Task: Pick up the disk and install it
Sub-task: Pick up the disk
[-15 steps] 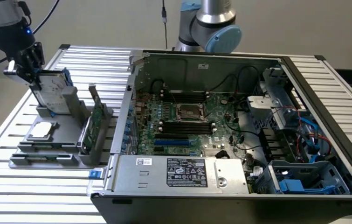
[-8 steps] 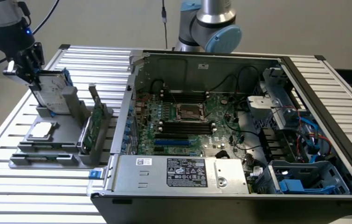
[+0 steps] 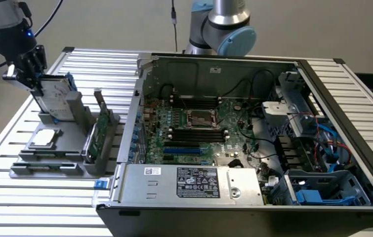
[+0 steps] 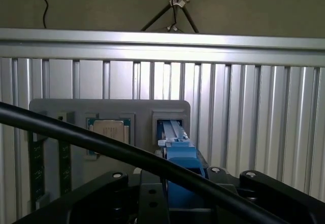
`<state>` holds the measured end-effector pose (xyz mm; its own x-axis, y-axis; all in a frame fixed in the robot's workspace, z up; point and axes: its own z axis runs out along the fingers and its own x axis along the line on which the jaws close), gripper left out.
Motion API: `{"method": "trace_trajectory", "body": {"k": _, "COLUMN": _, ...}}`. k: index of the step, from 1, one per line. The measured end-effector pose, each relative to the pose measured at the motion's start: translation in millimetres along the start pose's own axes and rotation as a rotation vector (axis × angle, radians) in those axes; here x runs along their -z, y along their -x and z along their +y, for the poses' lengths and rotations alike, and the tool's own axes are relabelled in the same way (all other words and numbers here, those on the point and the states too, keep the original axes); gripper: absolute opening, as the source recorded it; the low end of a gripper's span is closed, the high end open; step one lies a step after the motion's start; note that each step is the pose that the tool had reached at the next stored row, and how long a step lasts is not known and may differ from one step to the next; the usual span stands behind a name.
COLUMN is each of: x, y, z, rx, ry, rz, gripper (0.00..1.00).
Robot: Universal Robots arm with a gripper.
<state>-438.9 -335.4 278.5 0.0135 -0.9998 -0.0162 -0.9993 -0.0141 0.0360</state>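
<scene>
End effector clamps the disk upright at its grey holder, a black cable partly hiding its blue rail

No wording can be made out anywhere. The black label on the power supply carries white print and round marks, all too small to read. Just beside that label, a small white sticker is equally illegible, as is the pale label on the disk.
</scene>
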Motion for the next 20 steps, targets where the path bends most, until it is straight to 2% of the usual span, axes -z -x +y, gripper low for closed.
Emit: {"method": "trace_trajectory", "body": {"k": 20, "x": 0.1, "y": -4.9, "z": 0.1, "rx": -0.014, "ry": -0.0003, "rz": -0.0008, "gripper": 0.33}}
